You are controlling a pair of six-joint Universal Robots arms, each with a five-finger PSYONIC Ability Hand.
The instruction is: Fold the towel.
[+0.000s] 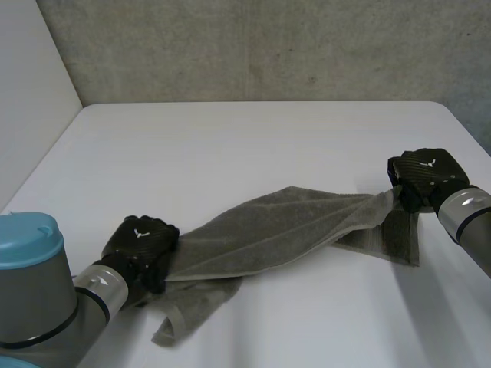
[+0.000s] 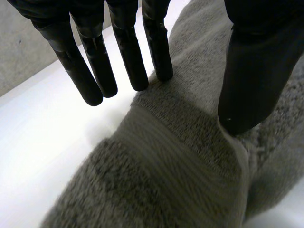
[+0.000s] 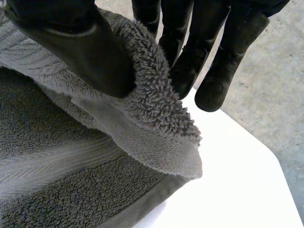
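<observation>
Left hand (image 1: 142, 241) sits closest to my camera, thumb and straight fingers open around one end of the grey terry towel (image 1: 284, 230). Right hand (image 1: 426, 176) is clamped on the opposite corner, thumb squeezing a rolled-over fluffy edge against the fingers. Towel's stretched long-ways between them, diagonal across the smooth white table (image 1: 230, 146), bunched into lengthwise folds, loose ends drooping onto the tabletop.
</observation>
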